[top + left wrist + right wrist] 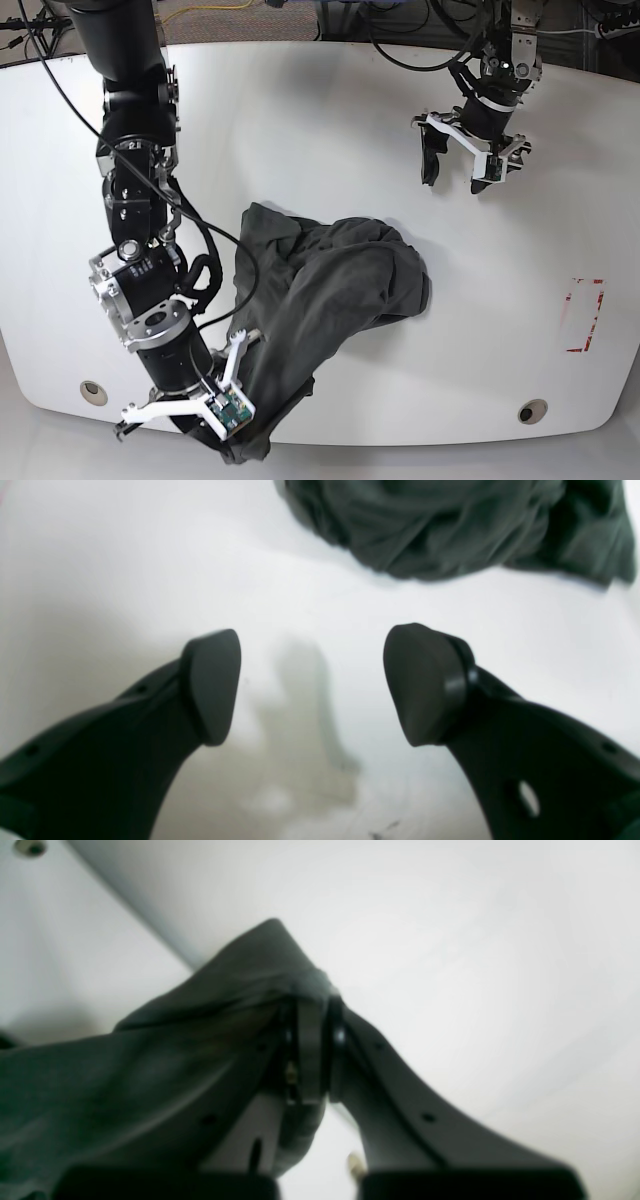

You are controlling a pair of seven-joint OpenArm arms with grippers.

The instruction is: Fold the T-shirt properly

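The T-shirt (pixel 330 285) is dark charcoal grey and lies crumpled in a heap in the middle of the white table (pixel 330 110). One part stretches toward the front edge. My right gripper (pixel 240 445) is at the table's front left, shut on a fold of that part. The right wrist view shows the jaws of my right gripper (pixel 312 1040) pinched on the fabric (pixel 150 1065), which is lifted into a peak. My left gripper (pixel 455 172) is open and empty above the bare table at the back right, apart from the shirt. In the left wrist view my left gripper (pixel 312 685) faces the shirt (pixel 450 525) beyond it.
A red rectangular marking (pixel 583 315) is on the table at the right. Two round holes (pixel 92 392) (pixel 532 411) sit near the front edge. Cables (pixel 420 40) run along the back edge. The right arm's column (pixel 135 150) stands over the table's left side.
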